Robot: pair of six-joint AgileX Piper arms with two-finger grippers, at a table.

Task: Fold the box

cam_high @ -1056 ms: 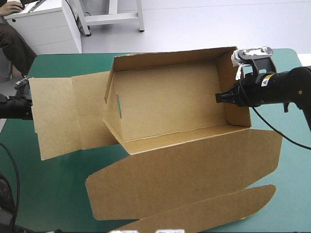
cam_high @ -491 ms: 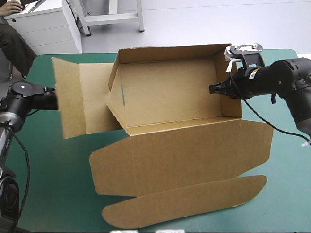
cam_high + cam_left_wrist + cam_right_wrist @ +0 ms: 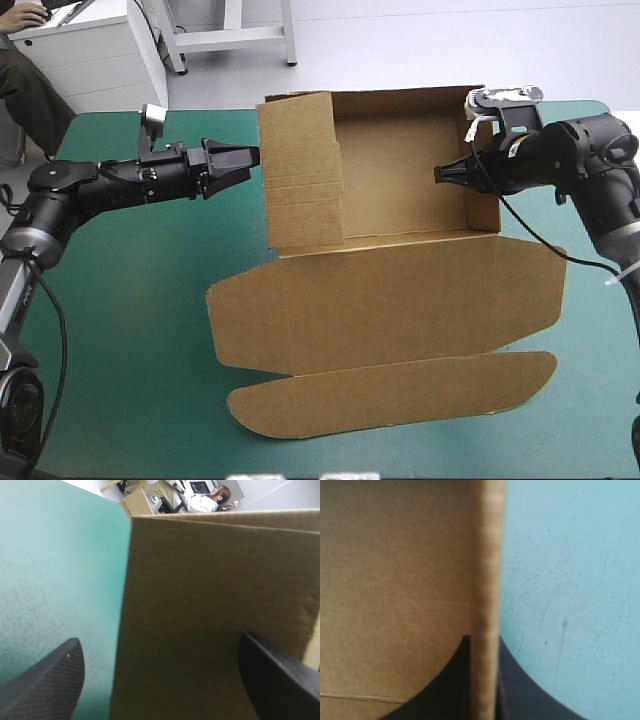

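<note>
The brown box (image 3: 400, 185) stands as an open tray at the table's far middle, its lid (image 3: 380, 300) flat toward the near edge. Its left wall (image 3: 300, 170) is upright. My left gripper (image 3: 250, 155) is open just outside that wall, tips at the board. In the left wrist view the box wall (image 3: 200, 605) fills the space ahead of the left gripper (image 3: 160, 640), whose fingers stand wide apart. My right gripper (image 3: 443, 172) is shut on the right wall. The right wrist view shows the wall's edge (image 3: 487, 580) pinched in the right gripper (image 3: 483, 642).
Teal-green cover (image 3: 120, 300) shows left of the lid under my left arm, and a strip (image 3: 590, 330) runs along the table's right side. The lid's rounded tuck flap (image 3: 400, 395) reaches close to the near edge.
The left side panel, sloping outward off the table earlier, has swung up to stand as the left wall. My left arm followed it rightward and now stands open. The right gripper kept its hold.
</note>
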